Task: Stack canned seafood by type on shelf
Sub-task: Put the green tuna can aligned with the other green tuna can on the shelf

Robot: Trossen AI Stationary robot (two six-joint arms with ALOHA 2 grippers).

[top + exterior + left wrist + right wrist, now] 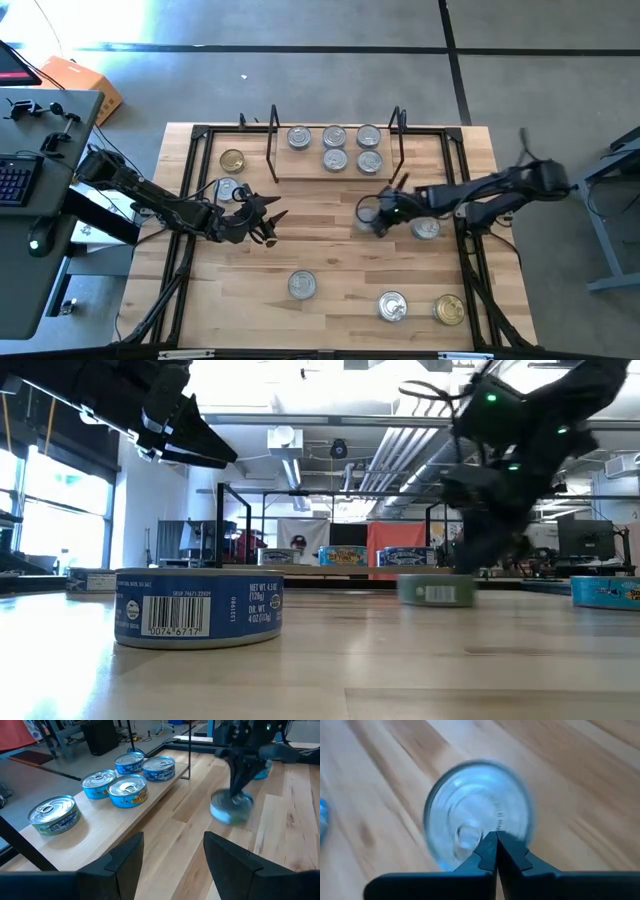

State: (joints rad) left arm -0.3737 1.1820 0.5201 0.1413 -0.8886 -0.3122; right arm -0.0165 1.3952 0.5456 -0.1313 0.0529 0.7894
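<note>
Shelf (335,177), a low plank between two black wire uprights at the far side of the counter (330,255), carrying five silver-lidded tins (335,148) in two rows, none stacked. Right end effector (381,222), fingers pressed fully together, tip resting on or just over the lid of a blue-sided tin (477,812) lying just in front of the shelf; the closed fingers hold nothing and appear to be nudging the tin, which shows blurred in the left wrist view. Left end effector (268,222), fingers parted and empty, hovering above the counter left of centre, pointed across the counter toward the right one. Loose tins: a gold-lidded one (232,161) outside the left upright, a silver one (228,189) beneath the left arm, one (427,228) beneath the right arm, and three along the near edge, namely two silver (302,285) (392,306) and one gold (450,309).

Step in hand, by judgement: repositioning a single tin ahead of a grasp; sorting is perhaps halfway. Next move calls for the right fingers to stay shut and push the tin on toward the left ones, and for those to close on its sides, then lift clear of the shelf edge and set it squarely on a matching tin. An off-centre placement risks the tin sliding off.
</note>
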